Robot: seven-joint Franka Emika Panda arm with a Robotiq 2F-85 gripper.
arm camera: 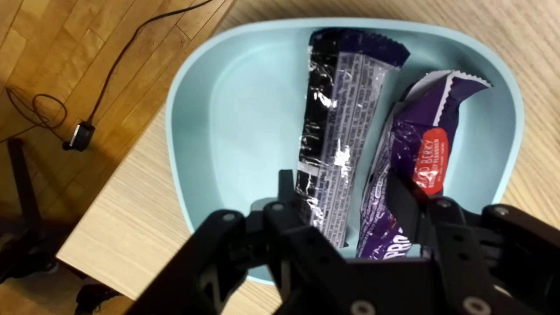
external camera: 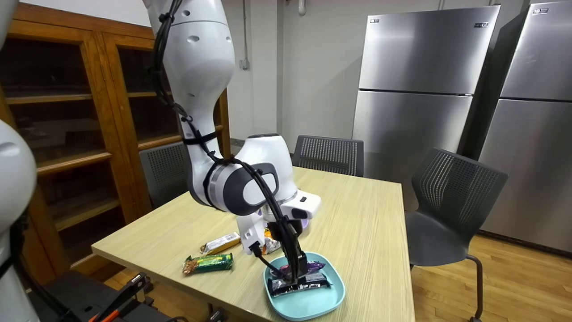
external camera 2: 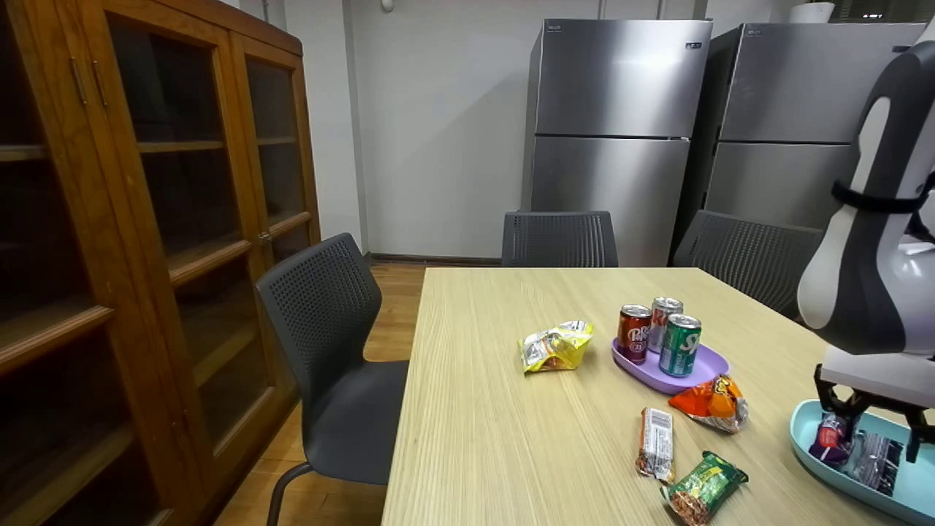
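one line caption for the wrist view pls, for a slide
Open gripper at a blue dish in which a black bar and a purple bar lie side by side.

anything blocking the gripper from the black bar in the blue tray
Nothing visible stands between the open gripper and the black bar; the purple bar lies alongside, partly hidden by one finger in the wrist view.

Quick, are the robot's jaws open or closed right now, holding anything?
Gripper: jaws open, either side of the black-wrapped bar, apparently holding nothing.
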